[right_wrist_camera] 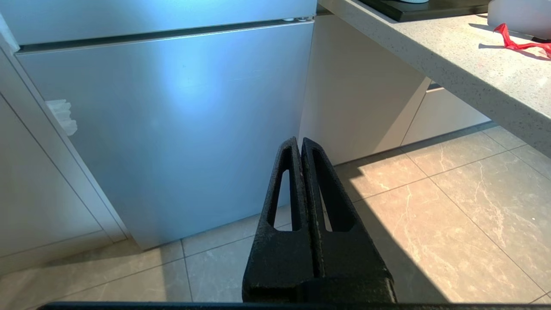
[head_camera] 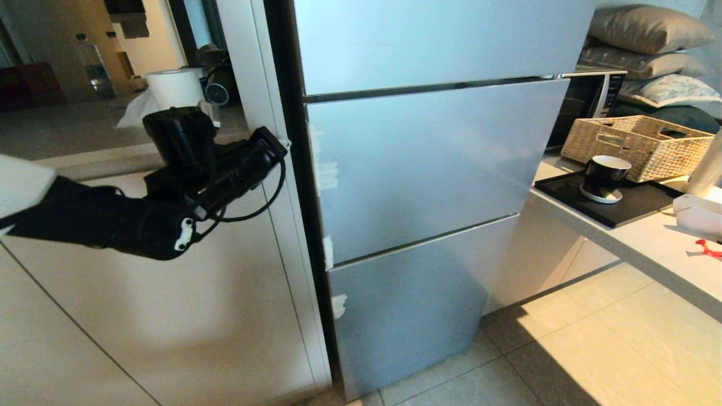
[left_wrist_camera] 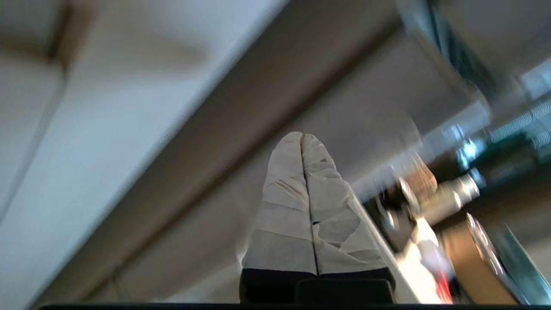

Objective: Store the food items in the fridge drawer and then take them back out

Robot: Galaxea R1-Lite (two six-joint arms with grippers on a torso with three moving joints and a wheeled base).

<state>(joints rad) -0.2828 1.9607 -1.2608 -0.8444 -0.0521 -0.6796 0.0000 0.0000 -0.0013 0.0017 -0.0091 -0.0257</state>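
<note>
We've got our left gripper [head_camera: 282,144] up at the left edge of the fridge [head_camera: 423,169], fingers pressed together, probably to pry a door open. Right gripper [right_wrist_camera: 301,144] is pinched empty too, hanging low. No fruit or drawer visible yet.

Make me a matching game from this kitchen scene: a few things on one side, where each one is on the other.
Things:
1. left pincer
2. right pincer
3. black mug
4. wicker basket

Places:
A. on the black tray
B. low down, facing the bottom fridge panel
C. raised at the fridge's left edge
D. on the counter, in front of the microwave

Pairs: 1-C, 2-B, 3-A, 4-D
</note>
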